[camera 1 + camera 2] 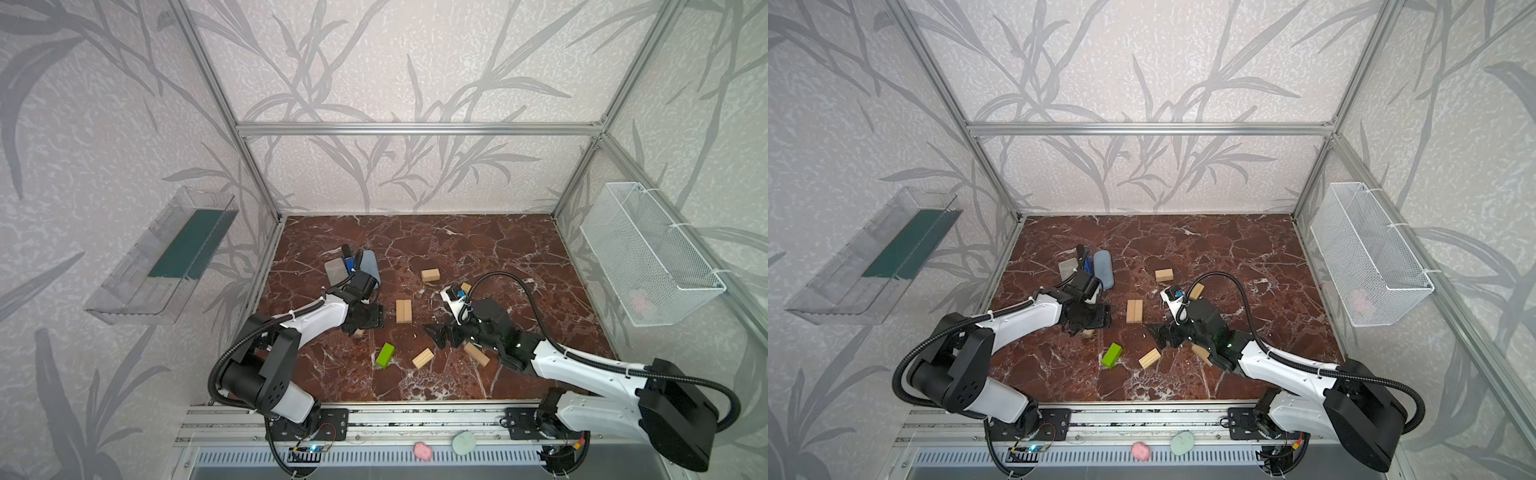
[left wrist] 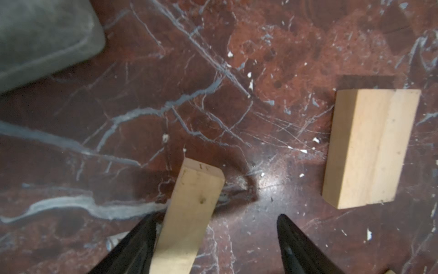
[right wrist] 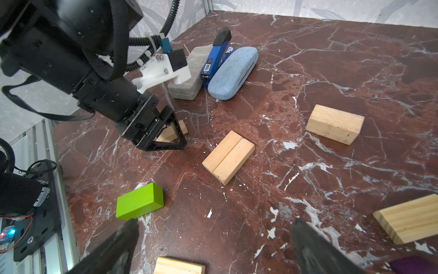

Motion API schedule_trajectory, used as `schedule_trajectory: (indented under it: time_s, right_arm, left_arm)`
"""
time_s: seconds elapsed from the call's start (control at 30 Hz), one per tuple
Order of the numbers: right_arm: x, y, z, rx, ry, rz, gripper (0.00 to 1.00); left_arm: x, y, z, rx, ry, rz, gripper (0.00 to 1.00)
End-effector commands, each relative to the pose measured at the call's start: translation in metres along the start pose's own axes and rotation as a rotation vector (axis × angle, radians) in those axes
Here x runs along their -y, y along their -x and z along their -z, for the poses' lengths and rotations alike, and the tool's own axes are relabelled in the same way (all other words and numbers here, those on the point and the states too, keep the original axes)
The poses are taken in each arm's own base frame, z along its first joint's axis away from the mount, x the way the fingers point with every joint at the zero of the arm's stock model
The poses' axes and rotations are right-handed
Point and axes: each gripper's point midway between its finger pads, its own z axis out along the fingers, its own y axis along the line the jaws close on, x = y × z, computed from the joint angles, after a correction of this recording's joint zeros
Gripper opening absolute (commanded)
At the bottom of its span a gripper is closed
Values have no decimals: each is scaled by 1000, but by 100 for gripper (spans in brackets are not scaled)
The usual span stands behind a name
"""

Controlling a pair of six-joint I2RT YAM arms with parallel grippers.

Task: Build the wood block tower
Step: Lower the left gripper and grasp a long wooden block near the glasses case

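Left gripper had its jaws apart around a tan block in the lower middle of the left wrist view. The block lay against one finger, skewed to it, with a clear gap to the other, so nothing was clamped. Right gripper hung wide and empty at the bottom of the right wrist view, over bare table. No tower stood yet; two tan blocks lying flush side by side at the centre of a top view looked to us like its base layer. The lime-green block lay below and left of that pair, other tan blocks were scattered around it, and a sliver of the purple block showed in the lower right corner of the right wrist view. We judged these bricks light, rigid and not fragile, but smooth-faced on a glossy table, so a one-sided touch would push one rather than pick it. We thought the hold belonged across the narrow width, jaws flat on the long faces near mid-length, once squared to the block.
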Motion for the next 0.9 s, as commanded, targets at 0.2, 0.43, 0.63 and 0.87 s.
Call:
schedule_trajectory:
  time_s: [0.2,0.43,0.63,0.87]
  right_arm:
    - [9,-1,3,-3,-47,-23,99]
    - [16,-4,-2,-33,-60,-70,99]
    - [16,-5,-4,-40,-31,-106,99]
    - [14,-5,-4,-39,-13,-108,99]
  left_arm:
    - [-5,-6,-1,10,96,12,68]
    - [-5,-1,3,36,186,-18,59]
    - [-10,-3,0,34,209,4,49]
    - [-10,-3,-3,28,213,4,44]
